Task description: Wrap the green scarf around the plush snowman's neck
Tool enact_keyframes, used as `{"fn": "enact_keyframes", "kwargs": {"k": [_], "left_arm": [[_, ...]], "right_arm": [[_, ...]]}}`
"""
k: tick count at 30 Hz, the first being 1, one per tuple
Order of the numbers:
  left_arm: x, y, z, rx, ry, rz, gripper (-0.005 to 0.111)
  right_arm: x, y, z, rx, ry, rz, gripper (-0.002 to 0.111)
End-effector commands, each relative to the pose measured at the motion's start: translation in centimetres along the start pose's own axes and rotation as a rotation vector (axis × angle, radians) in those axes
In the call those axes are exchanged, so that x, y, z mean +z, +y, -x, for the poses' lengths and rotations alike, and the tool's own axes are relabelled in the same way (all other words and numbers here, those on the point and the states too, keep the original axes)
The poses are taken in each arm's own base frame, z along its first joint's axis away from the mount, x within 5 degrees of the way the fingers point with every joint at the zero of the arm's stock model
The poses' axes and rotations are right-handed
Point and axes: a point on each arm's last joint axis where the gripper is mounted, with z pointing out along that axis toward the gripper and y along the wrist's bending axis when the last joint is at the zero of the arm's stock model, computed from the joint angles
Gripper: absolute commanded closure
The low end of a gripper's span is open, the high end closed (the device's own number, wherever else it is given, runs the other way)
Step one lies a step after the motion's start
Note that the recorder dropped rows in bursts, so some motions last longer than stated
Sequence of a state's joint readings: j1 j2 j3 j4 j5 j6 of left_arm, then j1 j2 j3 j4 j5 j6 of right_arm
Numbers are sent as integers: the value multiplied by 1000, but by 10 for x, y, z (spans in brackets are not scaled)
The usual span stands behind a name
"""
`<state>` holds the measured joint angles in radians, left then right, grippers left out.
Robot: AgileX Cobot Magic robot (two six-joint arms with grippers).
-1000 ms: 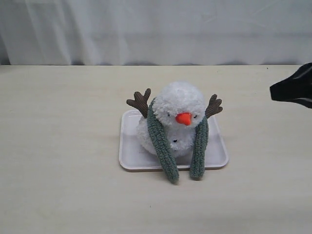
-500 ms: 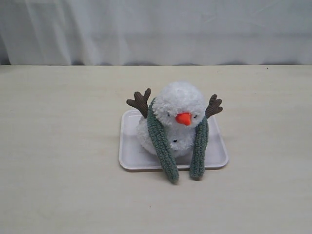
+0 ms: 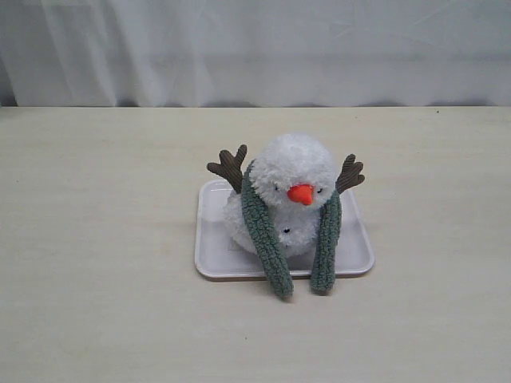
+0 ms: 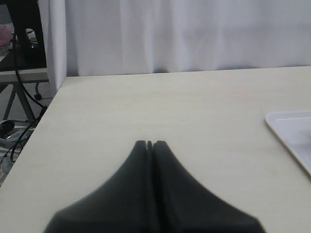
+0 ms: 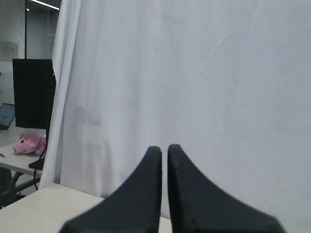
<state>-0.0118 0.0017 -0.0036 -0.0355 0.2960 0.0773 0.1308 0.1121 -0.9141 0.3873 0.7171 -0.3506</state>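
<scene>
I look for words, numbers and signs in all three views, and I cannot find any that I can read on anything here.

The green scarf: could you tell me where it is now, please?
In the exterior view, the green scarf is draped around the plush snowman on the white tray, mid-table, both ends hanging down past the tray's near edge.

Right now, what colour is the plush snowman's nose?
Orange. The nose on the plush snowman shows best in the exterior view.
</scene>
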Motion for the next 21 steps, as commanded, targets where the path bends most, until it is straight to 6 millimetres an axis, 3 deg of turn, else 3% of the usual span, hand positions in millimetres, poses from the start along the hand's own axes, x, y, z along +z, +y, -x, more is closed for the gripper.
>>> {"fn": "enact_keyframes", "kwargs": {"k": [1,5,21], "left_arm": [[0,0,0,-5,-9,6,107],[0,0,0,-5,-9,6,107],[0,0,0,-7,-9,5,107]], "right_arm": [[-18,4,-1,-25,-53,-10,104],[-32,8,-1,-34,-94,-8,104],[-33,9,0,-35,-98,-8,104]]}}
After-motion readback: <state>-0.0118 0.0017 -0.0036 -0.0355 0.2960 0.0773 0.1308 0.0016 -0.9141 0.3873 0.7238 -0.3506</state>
